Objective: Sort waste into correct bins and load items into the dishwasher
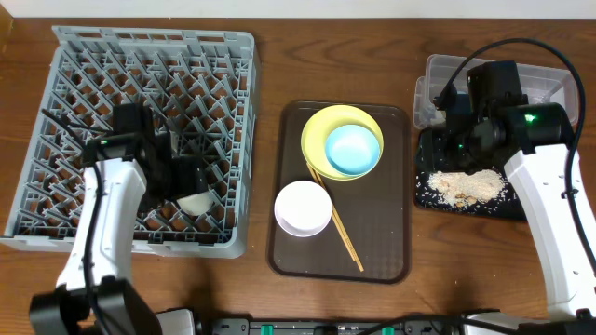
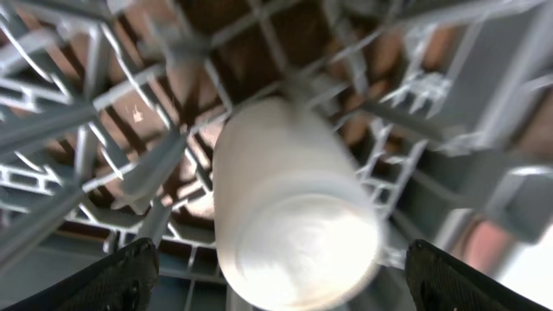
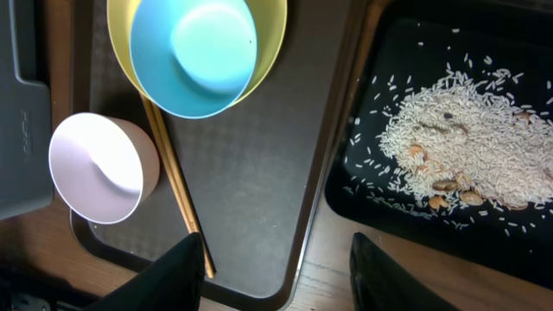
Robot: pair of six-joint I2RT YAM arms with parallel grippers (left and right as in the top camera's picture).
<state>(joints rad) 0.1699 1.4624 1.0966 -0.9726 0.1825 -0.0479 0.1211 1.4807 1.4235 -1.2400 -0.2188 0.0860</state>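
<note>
while left gripper (image 2: 281, 259) spread wide around white cup (image 2: 294, 216) in rack (image 1: 140, 56), right gripper (image 3: 278, 250) hangs released, empty.

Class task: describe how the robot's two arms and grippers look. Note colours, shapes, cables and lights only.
The left arm and right arm have smooth white shells joined by boxy black joint housings. A green light glows on the right arm's housing, and a black cable loops beside it. The left gripper and right gripper have matte black fingers.
</note>
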